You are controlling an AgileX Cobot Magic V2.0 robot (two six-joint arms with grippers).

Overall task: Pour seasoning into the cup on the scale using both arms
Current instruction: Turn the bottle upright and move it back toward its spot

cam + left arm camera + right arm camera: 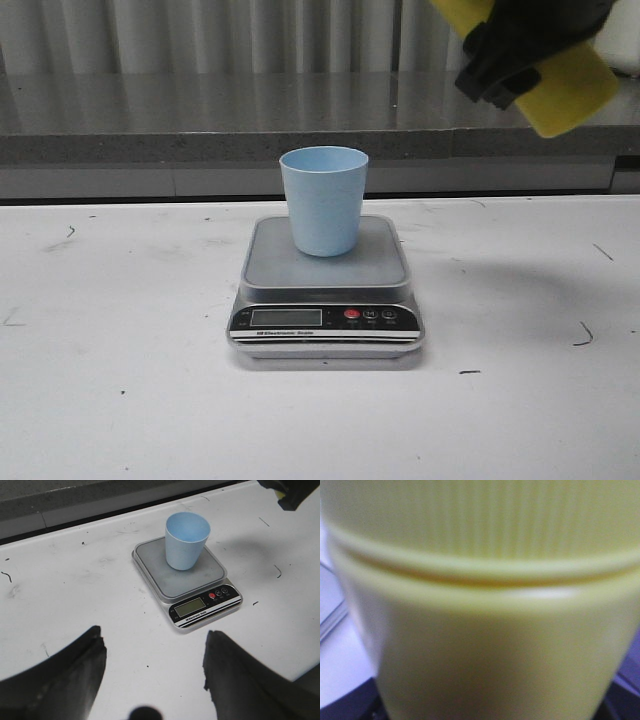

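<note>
The light blue cup (323,200) stands upright on the silver scale (325,290) in the middle of the table; both also show in the left wrist view, the cup (186,540) on the scale (187,582). My right gripper (520,55) is shut on the yellow seasoning bottle (575,90), held tilted high above the table, up and to the right of the cup. The bottle (485,630) fills the right wrist view; its nozzle is out of view. My left gripper (152,655) is open and empty, above bare table near the scale's front.
A grey counter ledge (150,120) runs along the back of the white table (120,380). The table carries small dark scuff marks.
</note>
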